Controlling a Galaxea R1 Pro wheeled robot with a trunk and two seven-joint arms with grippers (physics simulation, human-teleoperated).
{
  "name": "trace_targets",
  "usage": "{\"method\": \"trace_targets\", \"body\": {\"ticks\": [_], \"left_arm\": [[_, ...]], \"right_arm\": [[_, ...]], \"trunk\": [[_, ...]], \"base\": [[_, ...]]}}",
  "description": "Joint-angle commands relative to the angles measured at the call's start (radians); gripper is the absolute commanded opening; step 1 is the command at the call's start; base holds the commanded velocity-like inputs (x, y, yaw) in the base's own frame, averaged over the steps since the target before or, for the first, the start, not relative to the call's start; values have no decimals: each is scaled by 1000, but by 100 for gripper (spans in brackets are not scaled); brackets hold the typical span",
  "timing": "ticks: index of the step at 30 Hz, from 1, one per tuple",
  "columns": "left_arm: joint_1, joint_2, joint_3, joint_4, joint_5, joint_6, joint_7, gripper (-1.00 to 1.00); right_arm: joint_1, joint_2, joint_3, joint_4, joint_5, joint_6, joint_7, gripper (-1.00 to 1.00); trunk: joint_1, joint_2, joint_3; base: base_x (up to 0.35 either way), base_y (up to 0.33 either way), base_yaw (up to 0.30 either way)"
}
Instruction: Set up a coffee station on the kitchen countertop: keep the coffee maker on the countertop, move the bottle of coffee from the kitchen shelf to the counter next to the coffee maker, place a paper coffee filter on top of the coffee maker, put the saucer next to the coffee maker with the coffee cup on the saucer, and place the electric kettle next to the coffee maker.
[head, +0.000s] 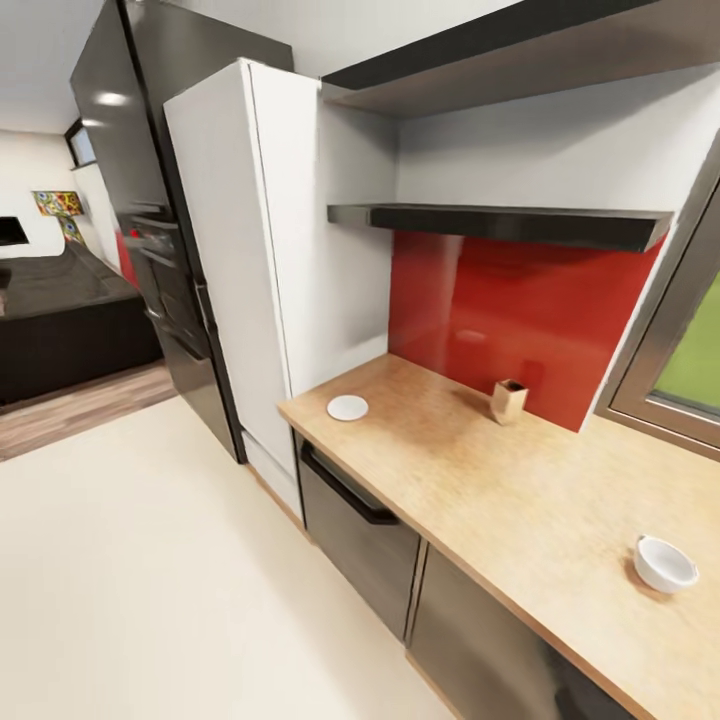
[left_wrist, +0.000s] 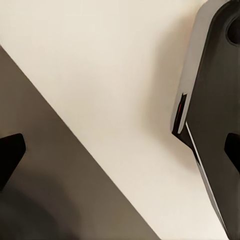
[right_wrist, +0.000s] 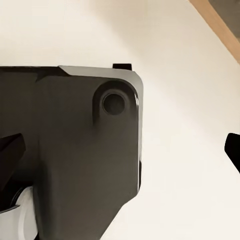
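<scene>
The left gripper (left_wrist: 120, 150) hangs over the pale floor (left_wrist: 110, 65), its two dark fingertips (left_wrist: 11, 152) standing far apart at opposite edges of the left wrist view, with nothing between them. Beneath it lie a dark grey panel and part of the robot's base (left_wrist: 215, 115), black with a light rim. The right gripper (right_wrist: 122, 155) is likewise spread wide and holds nothing; below it sits the dark base with a round recess, the cream floor around it, and a strip of wood-coloured edge (right_wrist: 220, 27) at one corner.

From the head view, taken left to right: a dim living area with a dark sofa (head: 60, 320) and wood flooring lies well back. Next stands a tall black oven unit (head: 150, 230), then a white tall cabinet (head: 250, 270) beside it. The wooden countertop (head: 470, 470) begins at that cabinet and runs toward the right, with dark cabinet fronts (head: 360, 540) beneath. The saucer (head: 347, 407), white and flat, rests near the counter's left end, close to the front edge. Further right, against the red backsplash (head: 520, 320), stands a small tan container (head: 509, 400), well apart from the saucer. Two dark shelves (head: 500, 222) hang above. At the far right the coffee cup (head: 665, 563), white, sits back from the counter's front edge, beneath a window frame (head: 670, 370).
</scene>
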Motion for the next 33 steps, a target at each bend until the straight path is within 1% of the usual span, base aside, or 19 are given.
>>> {"method": "trace_targets", "body": {"ticks": [1, 5, 14, 19, 33], "left_arm": [[0, -1, 3, -2, -3, 2, 1, 100], [0, -1, 3, -3, -3, 1, 0, 100], [0, -1, 2, -4, -5, -3, 1, 100], [0, -1, 2, -4, -6, -4, 0, 100], [0, -1, 2, -3, -6, -4, 1, 100]], "right_arm": [[-1, 0, -9, 1, 10, -3, 3, 100], [-1, 0, -9, 1, 10, -3, 3, 100], [-1, 0, -9, 1, 10, -4, 3, 100], [-1, -1, -9, 1, 10, -4, 3, 100], [-1, -2, -9, 1, 10, -3, 3, 100]], "trunk": [[1, -2, -1], [1, -2, 3], [1, -2, 4], [1, -2, 5], [1, -2, 7]], "base": [[161, 311, 199], [175, 308, 148], [233, 269, 11], [280, 216, -183], [286, 219, -262]]}}
